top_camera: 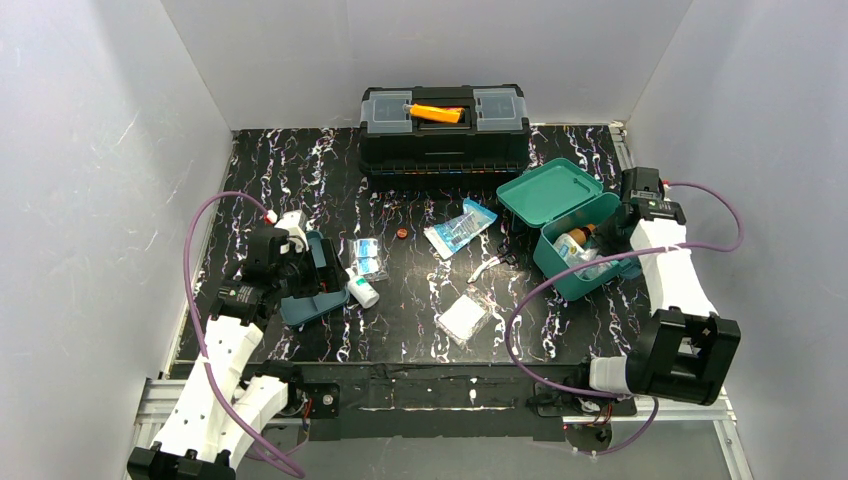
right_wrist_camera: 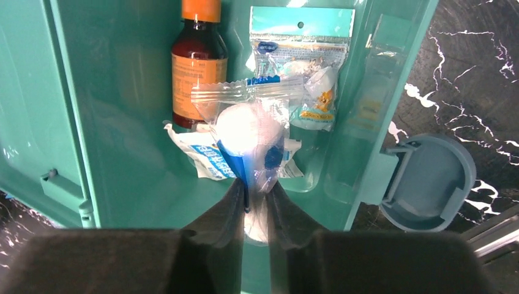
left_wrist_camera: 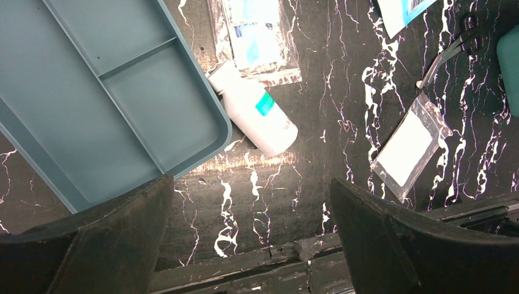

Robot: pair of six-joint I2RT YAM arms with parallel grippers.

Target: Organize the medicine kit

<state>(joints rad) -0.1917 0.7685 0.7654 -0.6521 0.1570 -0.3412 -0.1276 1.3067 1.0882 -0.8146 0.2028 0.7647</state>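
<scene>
The teal medicine kit [top_camera: 556, 268] stands open at the right, its lid [top_camera: 548, 192] leaning back. Inside it I see a brown bottle [right_wrist_camera: 197, 67] with an orange cap, a printed sachet pack [right_wrist_camera: 303, 67] and a clear bag [right_wrist_camera: 251, 131] holding a white roll. My right gripper [right_wrist_camera: 257, 193] reaches into the kit, with the bag's lower edge pinched between its nearly closed fingers. My left gripper [left_wrist_camera: 251, 184] hovers wide open and empty over the table's near left. Just beyond it lies the darker teal divided tray [left_wrist_camera: 110, 92], and a white bottle [left_wrist_camera: 257, 113] rests against the tray's corner.
A black toolbox [top_camera: 445, 125] with an orange tool on top stands at the back. Loose on the table are blue packets [top_camera: 460, 228], small scissors [top_camera: 492, 263], a bagged white pad [top_camera: 464, 317], foil packets [top_camera: 368, 255] and a small red cap [top_camera: 401, 235].
</scene>
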